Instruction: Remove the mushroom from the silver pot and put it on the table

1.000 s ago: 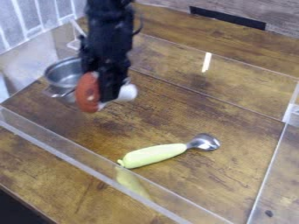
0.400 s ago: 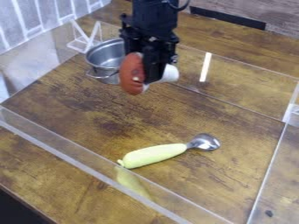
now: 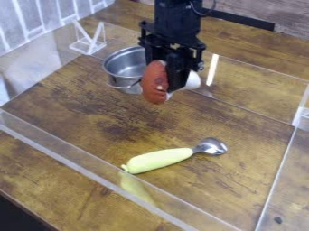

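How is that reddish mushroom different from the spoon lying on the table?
The mushroom hangs in the air, gripped by the robot's hand; the spoon lies flat on the table. The mushroom is stubby, with a reddish-brown cap and white stem; the spoon is long, with a yellow-green handle and silver bowl. Both are outside the silver pot.

The arm is black and boxy, its end effector (image 3: 171,77) black-fingered.

Reddish-brown, white-stemmed mushroom (image 3: 158,80), shiny silver pot (image 3: 125,66), dark brown table (image 3: 85,117)
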`<move>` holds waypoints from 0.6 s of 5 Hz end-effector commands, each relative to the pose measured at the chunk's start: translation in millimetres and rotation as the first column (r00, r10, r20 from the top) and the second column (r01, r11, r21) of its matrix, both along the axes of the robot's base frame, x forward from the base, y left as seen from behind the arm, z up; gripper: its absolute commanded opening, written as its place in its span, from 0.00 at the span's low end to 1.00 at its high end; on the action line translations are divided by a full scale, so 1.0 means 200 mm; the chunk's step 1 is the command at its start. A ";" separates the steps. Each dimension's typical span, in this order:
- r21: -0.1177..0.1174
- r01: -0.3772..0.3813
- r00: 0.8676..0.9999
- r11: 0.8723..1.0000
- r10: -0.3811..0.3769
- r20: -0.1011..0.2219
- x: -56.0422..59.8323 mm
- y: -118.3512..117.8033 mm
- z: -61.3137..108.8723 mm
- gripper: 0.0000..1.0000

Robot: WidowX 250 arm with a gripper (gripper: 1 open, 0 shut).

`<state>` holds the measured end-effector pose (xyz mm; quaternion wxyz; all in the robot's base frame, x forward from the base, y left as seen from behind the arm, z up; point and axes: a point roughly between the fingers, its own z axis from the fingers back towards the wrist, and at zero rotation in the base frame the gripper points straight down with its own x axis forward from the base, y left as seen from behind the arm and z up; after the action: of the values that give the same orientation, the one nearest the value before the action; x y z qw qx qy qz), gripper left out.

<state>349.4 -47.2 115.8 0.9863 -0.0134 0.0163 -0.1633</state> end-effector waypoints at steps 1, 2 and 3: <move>-0.004 -0.009 0.998 1.000 0.009 0.056 0.08 -0.03 0.11 0.00; 0.000 -0.042 0.998 0.999 0.042 0.042 0.13 -0.02 0.10 0.00; 0.002 -0.046 0.999 0.999 0.046 0.022 0.13 -0.01 0.02 0.00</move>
<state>372.8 -51.0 100.2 0.9891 -0.0127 0.0350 -0.1425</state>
